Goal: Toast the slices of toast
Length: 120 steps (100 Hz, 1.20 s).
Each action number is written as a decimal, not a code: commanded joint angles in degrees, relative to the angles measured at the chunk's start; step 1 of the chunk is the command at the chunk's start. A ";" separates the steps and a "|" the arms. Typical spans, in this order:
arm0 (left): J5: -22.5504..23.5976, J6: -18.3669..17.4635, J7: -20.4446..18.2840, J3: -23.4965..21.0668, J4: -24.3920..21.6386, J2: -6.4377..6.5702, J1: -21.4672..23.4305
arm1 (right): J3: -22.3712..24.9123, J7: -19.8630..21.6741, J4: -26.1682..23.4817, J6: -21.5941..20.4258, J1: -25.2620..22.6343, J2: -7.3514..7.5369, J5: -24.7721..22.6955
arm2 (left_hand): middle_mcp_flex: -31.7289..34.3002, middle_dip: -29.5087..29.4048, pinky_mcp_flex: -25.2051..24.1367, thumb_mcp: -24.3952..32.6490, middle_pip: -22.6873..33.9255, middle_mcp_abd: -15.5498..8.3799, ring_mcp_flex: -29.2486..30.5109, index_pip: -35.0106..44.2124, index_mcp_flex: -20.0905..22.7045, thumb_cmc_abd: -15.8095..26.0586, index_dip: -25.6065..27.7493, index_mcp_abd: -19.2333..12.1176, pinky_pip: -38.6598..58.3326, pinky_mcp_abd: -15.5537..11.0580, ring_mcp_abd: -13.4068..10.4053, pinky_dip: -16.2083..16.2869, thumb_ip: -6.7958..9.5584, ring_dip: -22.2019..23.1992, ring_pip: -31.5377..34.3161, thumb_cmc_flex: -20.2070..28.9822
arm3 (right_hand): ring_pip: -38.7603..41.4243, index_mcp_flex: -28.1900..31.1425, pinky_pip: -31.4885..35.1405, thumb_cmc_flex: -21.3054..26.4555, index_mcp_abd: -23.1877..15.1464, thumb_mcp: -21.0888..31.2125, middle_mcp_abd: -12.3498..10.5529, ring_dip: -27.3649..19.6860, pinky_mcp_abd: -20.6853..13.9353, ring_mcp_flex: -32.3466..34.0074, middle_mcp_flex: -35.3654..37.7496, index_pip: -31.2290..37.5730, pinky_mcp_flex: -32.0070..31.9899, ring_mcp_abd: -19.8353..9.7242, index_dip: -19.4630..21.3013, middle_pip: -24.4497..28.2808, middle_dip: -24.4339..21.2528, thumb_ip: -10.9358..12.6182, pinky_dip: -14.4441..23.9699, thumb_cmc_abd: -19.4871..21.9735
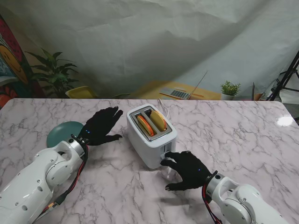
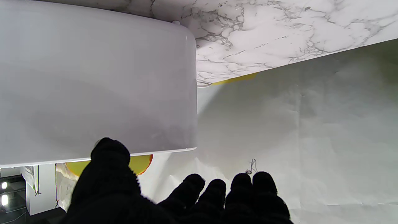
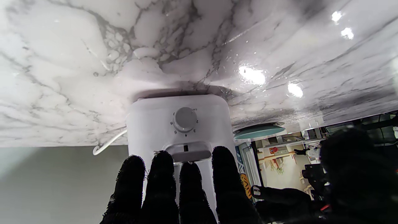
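Frame center: toaster (image 1: 152, 136), two toast slices (image 1: 151, 122) in slots
Right hand (image 1: 188, 170): fingertips (image 3: 161, 161) at lever (image 3: 188, 155), grasping nothing
Left hand (image 1: 100, 126): fingers spread, beside toaster, empty

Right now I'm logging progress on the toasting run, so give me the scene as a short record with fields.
toaster: white, upright on the marble table
toast slices: two, one in each slot
lever: on the toaster's front end, above the dial
right hand: open, fingertips at the lever
left hand: open, beside the toaster's left side, contact unclear
plate: teal, behind the left hand
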 commanded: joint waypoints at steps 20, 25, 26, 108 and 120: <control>0.17 0.21 -0.46 0.03 -0.01 -0.16 0.07 | 3.63 -3.70 -6.57 -1.28 -4.12 -0.41 -2.49 | -1.96 0.71 -0.21 -1.20 -0.22 0.19 -1.06 -0.29 -0.15 1.80 0.60 0.10 -0.56 -1.70 1.62 -0.26 1.37 -0.24 0.54 0.69 | -1.67 -0.32 -0.28 -0.66 1.09 0.86 0.11 -0.61 -1.78 -0.36 5.34 0.33 -0.74 -2.19 0.49 5.85 1.81 0.53 0.44 0.97; 0.16 0.33 -0.31 0.06 0.03 -0.19 0.06 | 4.34 -4.64 -7.71 -1.46 -4.64 -0.55 -2.91 | -1.93 0.75 -0.21 -1.22 -0.20 0.17 -1.05 -0.29 -0.14 1.82 0.61 0.06 -0.52 -1.68 1.64 -0.25 1.36 -0.24 0.56 0.65 | -1.69 -0.22 -0.24 -0.62 1.05 0.83 0.08 -0.62 -1.64 -0.27 5.48 0.39 -0.64 -2.21 0.50 5.83 1.79 0.54 0.46 0.92; 0.17 0.35 -0.28 0.07 0.04 -0.19 0.05 | 4.48 -4.85 -7.94 -1.48 -4.75 -0.58 -3.00 | -1.93 0.76 -0.21 -1.24 -0.20 0.20 -1.03 -0.28 -0.12 1.78 0.62 0.08 -0.51 -1.68 1.63 -0.24 1.35 -0.24 0.57 0.64 | -1.68 -0.21 -0.24 -0.61 1.04 0.83 0.08 -0.62 -1.60 -0.21 5.51 0.40 -0.64 -2.23 0.50 5.83 1.79 0.55 0.46 0.93; 4.44 9.65 4.77 -8.67 -11.08 -1.07 13.62 | 11.80 -18.59 -17.12 4.23 -13.76 -2.54 -6.56 | -2.01 0.51 -0.55 -1.25 -0.49 1.09 -1.40 -0.58 -0.64 2.17 0.54 1.10 -0.97 -0.39 2.77 -0.53 1.45 -0.48 0.12 0.57 | -2.25 0.57 -0.64 -0.59 1.43 -0.79 0.77 -0.91 -1.02 0.02 6.12 -0.24 -0.35 -1.49 -0.14 4.61 1.39 0.63 0.32 1.20; 4.65 11.66 5.01 -9.90 -12.96 -1.29 17.19 | 12.13 -20.29 -17.59 6.30 -15.07 -2.82 -6.68 | -2.03 0.36 -0.62 -1.31 -0.54 1.22 -1.51 -0.60 -0.65 2.29 0.52 1.20 -1.22 -0.11 2.96 -0.66 1.48 -0.55 -0.12 0.40 | -2.25 0.65 -0.80 -0.52 1.46 -0.81 0.80 -0.91 -1.03 -0.06 6.03 -0.42 -0.39 -1.58 -0.24 4.62 1.42 0.64 0.24 1.11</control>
